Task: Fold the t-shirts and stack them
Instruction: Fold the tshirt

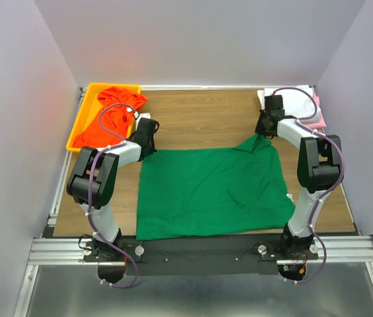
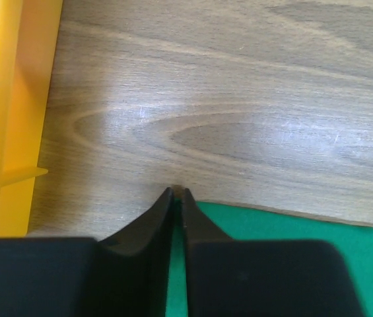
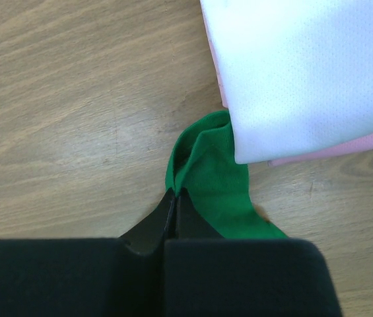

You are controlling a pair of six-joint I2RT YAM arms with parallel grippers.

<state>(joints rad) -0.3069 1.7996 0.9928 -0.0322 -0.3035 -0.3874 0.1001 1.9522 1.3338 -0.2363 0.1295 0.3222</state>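
The dark green t-shirt (image 1: 212,191) lies spread on the wooden table. My left gripper (image 1: 148,135) is shut on its far left corner (image 2: 252,221); green cloth shows between the jaws. My right gripper (image 1: 265,122) is shut on its far right corner (image 3: 209,172), which is bunched and stretched up toward the white t-shirt (image 3: 305,72). The white shirt lies folded on the pink t-shirt (image 3: 371,142) at the far right (image 1: 302,102). The orange-red t-shirt (image 1: 110,115) lies crumpled in the yellow tray (image 1: 84,112).
The yellow tray's wall (image 2: 1,119) stands just left of my left gripper. White walls close in the table at the back and both sides. The folded stack sits right beside my right gripper.
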